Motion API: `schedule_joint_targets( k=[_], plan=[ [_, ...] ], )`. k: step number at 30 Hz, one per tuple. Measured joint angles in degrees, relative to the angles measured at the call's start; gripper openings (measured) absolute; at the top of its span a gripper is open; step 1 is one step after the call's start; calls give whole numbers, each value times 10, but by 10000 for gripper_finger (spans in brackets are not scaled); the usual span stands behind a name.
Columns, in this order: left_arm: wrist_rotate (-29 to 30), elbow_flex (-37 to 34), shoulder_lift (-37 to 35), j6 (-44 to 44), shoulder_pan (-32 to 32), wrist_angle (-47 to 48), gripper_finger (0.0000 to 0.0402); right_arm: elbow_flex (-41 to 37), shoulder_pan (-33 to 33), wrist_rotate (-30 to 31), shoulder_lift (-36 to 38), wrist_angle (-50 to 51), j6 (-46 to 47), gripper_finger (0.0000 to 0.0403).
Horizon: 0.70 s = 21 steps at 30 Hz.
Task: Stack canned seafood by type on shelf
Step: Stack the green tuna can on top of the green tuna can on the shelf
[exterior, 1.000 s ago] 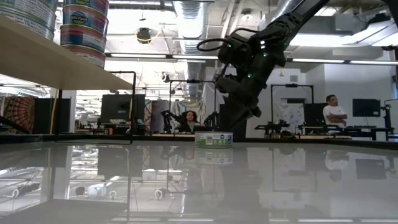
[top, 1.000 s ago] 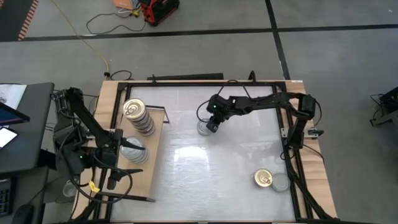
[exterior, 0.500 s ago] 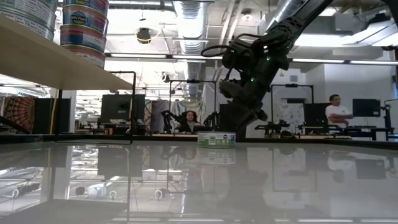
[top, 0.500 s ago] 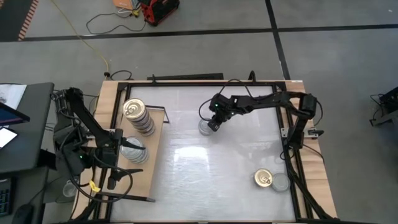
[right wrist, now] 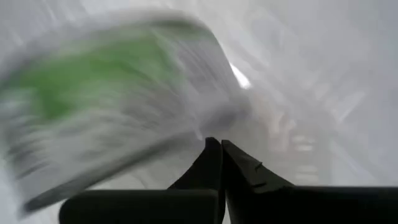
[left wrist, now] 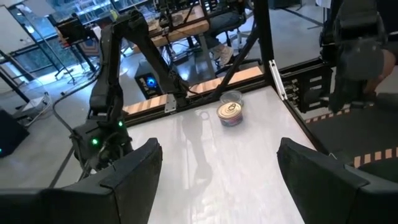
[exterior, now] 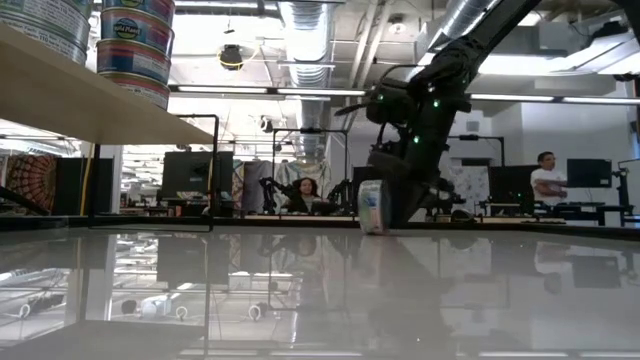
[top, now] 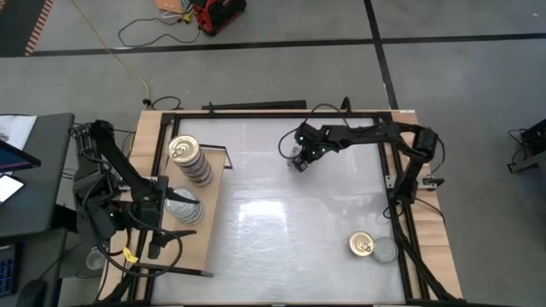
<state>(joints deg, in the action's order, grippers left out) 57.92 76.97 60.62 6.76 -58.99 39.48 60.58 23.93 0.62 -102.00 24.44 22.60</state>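
Observation:
A tin of canned seafood with a green label stands tipped up on its edge on the white table, far of the middle. My right gripper is shut right beside it, slanting down, with nothing between its fingers. On the shelf at the left stand a stack of gold-topped tins and a lower stack of silver-topped tins. My left gripper hovers open over the shelf by the silver stack, nothing between its fingers. My right gripper's shut fingertips lie against the tin's lower edge, coming from above at a slant. Nothing is pinched between them. The tin is blurred there, so the exact part cannot be told. It stands on its rim on the table, its flat faces upright.
Two more tins sit together near the table's right near corner, one gold-topped and one silver-topped. A black frame runs around the table. The wide white middle of the table lies between shelf and tins.
My right gripper has moved a little toward the table's right and far edges and has rolled at the wrist. The tin beside it, lying flat a second ago, has slid the same way and tipped up onto its edge.

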Motion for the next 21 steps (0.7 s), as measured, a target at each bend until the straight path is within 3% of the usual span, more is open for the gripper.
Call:
schedule_joint_targets(
  k=[4, 7, 11, 13, 17, 21],
  plan=[
    [0, 0, 0, -10, 0, 0, 307, 13, 2, 10, 52, 30, -38, 30],
    [-10, 0, 0, -25, 0, 2, 307, 17, -24, 62, 99, 73, -81, 35],
    [-38, 0, 0, -29, 0, 21, 307, 18, -80, 143, 159, 102, -211, 50],
    [-35, 0, 2, -29, 0, 33, 307, 18, -103, 147, 179, 97, -280, 63],
    [-21, 0, 3, -31, 0, 35, 306, 19, -123, 142, 193, 45, -351, 122],
    [-19, 0, 3, -29, 0, 35, 306, 23, -122, 77, 167, 14, -394, 229]
  ],
)
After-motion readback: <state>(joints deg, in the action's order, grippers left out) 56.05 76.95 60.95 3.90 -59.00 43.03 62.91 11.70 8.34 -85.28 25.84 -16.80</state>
